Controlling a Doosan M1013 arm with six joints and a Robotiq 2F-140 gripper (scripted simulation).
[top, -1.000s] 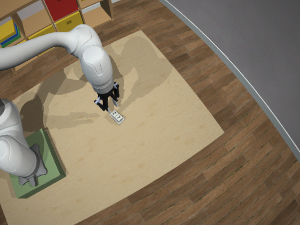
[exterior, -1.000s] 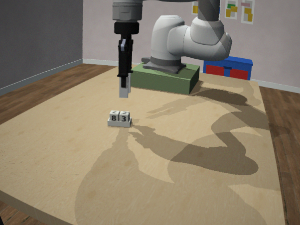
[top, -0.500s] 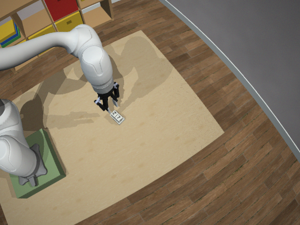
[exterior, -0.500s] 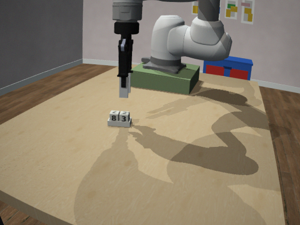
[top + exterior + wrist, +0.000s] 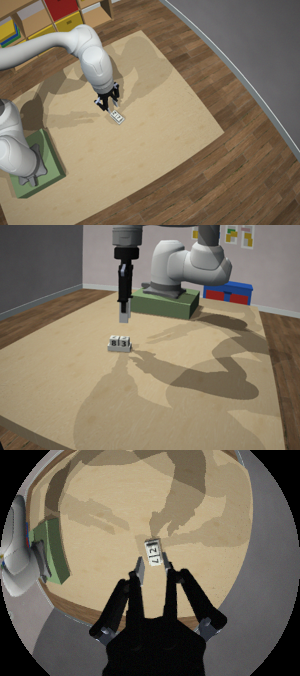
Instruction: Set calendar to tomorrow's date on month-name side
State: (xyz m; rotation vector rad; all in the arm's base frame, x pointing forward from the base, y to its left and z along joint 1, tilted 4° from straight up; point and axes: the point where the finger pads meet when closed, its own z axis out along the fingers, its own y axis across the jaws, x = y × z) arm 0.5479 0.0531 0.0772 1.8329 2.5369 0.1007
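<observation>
Evidently poised for a grasp from above: one claw (image 5: pixel 112 107) (image 5: pixel 124 316) (image 5: pixel 153 559), partly spread, pinching nothing, over the worktop (image 5: pixel 107 159) (image 5: pixel 62 374) (image 5: pixel 110 505); below, one tray (image 5: pixel 120 123) (image 5: pixel 119 348) (image 5: pixel 156 565), well inside all worktop edges, its walls keeping two number cubes (image 5: pixel 114 113) (image 5: pixel 114 341) (image 5: pixel 153 550) together.

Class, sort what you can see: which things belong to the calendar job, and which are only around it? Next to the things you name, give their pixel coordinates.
Part of the job:
- calendar tray (image 5: pixel 119 348)
- two number cubes
- gripper (image 5: pixel 112 108) (image 5: pixel 124 320) (image 5: pixel 153 559)
- table (image 5: pixel 149 149) (image 5: pixel 62 374) (image 5: pixel 115 505)

Only around it:
- red bin (image 5: pixel 62 10)
- blue-and-red cabinet (image 5: pixel 237 286)
- wall pictures
</observation>
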